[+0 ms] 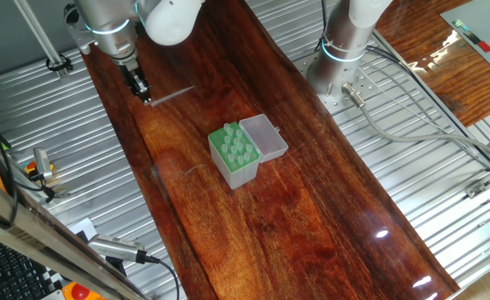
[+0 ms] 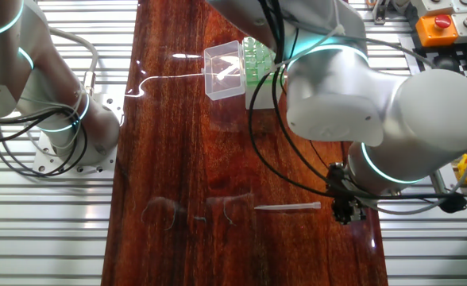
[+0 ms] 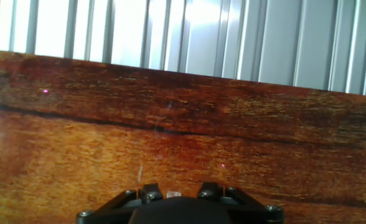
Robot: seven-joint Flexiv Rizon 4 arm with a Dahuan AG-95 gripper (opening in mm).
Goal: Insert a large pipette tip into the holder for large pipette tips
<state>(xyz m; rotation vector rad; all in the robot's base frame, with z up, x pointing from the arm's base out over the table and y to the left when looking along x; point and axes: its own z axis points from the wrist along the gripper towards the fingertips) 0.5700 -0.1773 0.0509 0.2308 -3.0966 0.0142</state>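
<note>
The large pipette tip (image 1: 172,94) is a thin whitish cone that lies flat on the wooden table's far end, wide end at my gripper (image 1: 146,98). The gripper (image 2: 338,210) is half open at that wide end, and the tip (image 2: 287,207) points away from it. In the hand view only the finger bases (image 3: 150,194) show, with a whitish bit (image 3: 173,195) between them. The holder for large pipette tips (image 1: 233,150) stands mid-table with its green perforated top up and its clear lid (image 1: 264,137) open beside it. In the other fixed view the holder (image 2: 257,57) is partly behind my arm.
The wooden table (image 1: 312,217) is a long strip with ribbed metal (image 1: 53,133) on both sides. A second arm's base (image 1: 338,58) stands just off the table edge. Cables (image 1: 412,137) run over the metal to the right.
</note>
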